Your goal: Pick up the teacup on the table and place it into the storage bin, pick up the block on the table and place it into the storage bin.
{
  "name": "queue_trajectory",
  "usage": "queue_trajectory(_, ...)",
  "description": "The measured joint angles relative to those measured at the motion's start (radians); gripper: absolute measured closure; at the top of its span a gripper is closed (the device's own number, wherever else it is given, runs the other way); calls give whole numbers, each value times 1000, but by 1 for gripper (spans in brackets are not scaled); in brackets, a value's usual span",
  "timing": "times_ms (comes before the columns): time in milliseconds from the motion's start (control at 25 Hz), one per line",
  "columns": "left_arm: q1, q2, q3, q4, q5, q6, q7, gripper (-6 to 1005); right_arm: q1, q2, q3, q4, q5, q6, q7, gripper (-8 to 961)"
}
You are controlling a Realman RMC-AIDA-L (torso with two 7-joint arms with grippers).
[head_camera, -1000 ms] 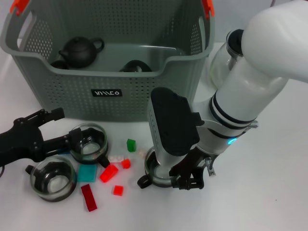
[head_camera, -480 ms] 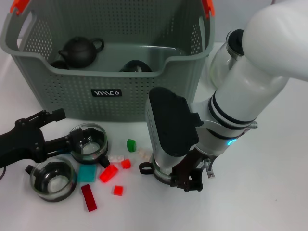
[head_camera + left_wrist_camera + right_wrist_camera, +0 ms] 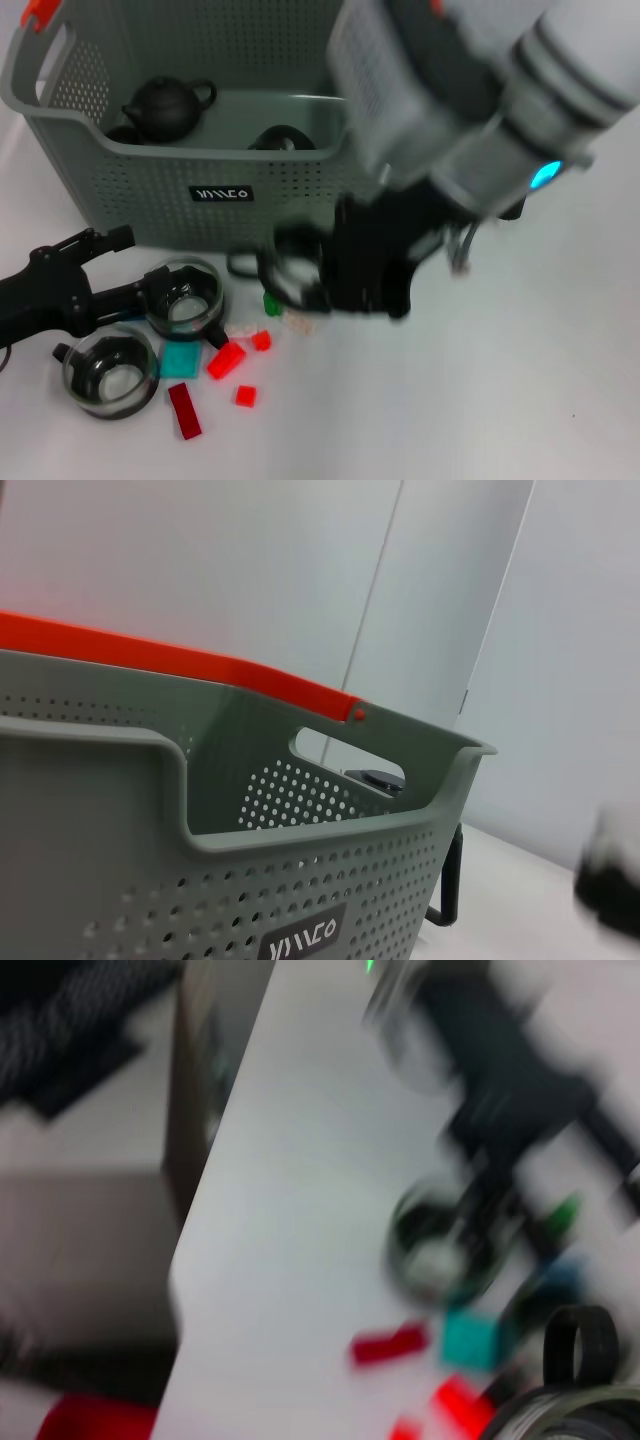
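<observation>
Right tool clamped on one teacup, two teacups tabled, left tool apart

The right arm is built of glossy white rounded shells, with dark bands ringing the joints. On its wrist sits a pale grey block with a finely dotted face – and beside it a small cyan light glows. Below hangs the right tool, a chunky matt black body, with a thin metal bracket at its side. The left tool is all black – angular, jointed links and slim bars with small bolted pivots.
</observation>
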Motion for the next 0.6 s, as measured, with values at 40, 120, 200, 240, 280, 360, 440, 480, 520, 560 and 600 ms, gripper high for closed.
queue_trajectory(40, 0, 0, 0, 0, 0, 0, 0, 111, -2, 0, 39, -30, 11, -13, 0, 879)
queue_trajectory(120, 0, 0, 0, 0, 0, -1, 0, 111, -3, -1, 129, -89, 58, -34, -4, 876)
queue_trajectory(200, 0, 0, 0, 0, 0, -1, 0, 111, 6, -6, 244, -117, 134, -31, -14, 873)
queue_trajectory(240, 0, 1, -1, 0, 0, -1, 0, 111, 6, -6, 244, -117, 134, -31, -14, 872)
queue_trajectory(280, 0, 1, -2, 0, 0, -1, 0, 111, 11, -6, 280, -119, 149, -10, -13, 871)
queue_trajectory(360, -2, 1, -3, 0, 0, -1, 0, 111, 14, -6, 317, -119, 148, 64, 13, 868)
queue_trajectory(440, -4, 0, -3, 1, 0, -1, 0, 111, 14, -6, 323, -112, 116, 173, 70, 865)
queue_trajectory(480, -5, 0, -3, 1, 0, -1, 0, 111, 15, -6, 318, -100, 84, 243, 115, 864)
queue_trajectory(520, -6, 0, -3, 1, 0, -1, 0, 111, 22, -6, 311, -75, 46, 312, 164, 862)
queue_trajectory(560, -8, -1, -3, 1, 0, -1, 0, 111, 34, -5, 306, -47, 14, 358, 198, 861)
queue_trajectory(600, -10, -1, -3, 1, 0, -1, 0, 111, 54, -6, 304, -5, -21, 402, 230, 860)
